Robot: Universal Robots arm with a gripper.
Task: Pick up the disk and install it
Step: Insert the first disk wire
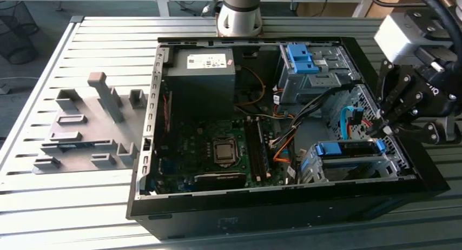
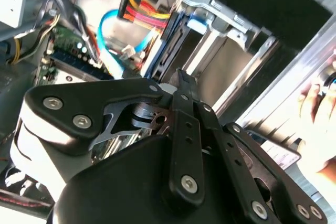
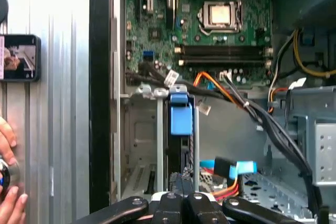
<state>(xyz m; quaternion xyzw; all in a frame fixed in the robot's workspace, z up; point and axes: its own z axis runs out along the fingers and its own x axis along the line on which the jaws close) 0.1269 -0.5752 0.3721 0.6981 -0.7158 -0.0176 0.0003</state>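
The disk (image 1: 350,149), with its blue carrier frame, sits on edge in the metal drive cage (image 1: 361,171) at the near right corner of the open computer case (image 1: 289,201). In the first wrist view the disk (image 3: 180,121) stands in the cage slot with its blue tab showing. My gripper (image 1: 375,131) hovers over the cage's right end, fingers shut. In both wrist views my gripper (image 3: 182,184) (image 2: 180,77) has its tips right at the disk's (image 2: 164,56) end edge. Contact cannot be told.
A bare blue bracket (image 1: 299,58) sits in the upper bay. The dark power supply box (image 1: 202,71) and motherboard (image 1: 216,147) fill the case's left. Cables (image 3: 247,108) run beside the cage. A grey fixture (image 1: 86,125) lies on the slatted table. A person's hand (image 3: 8,187) rests outside the case.
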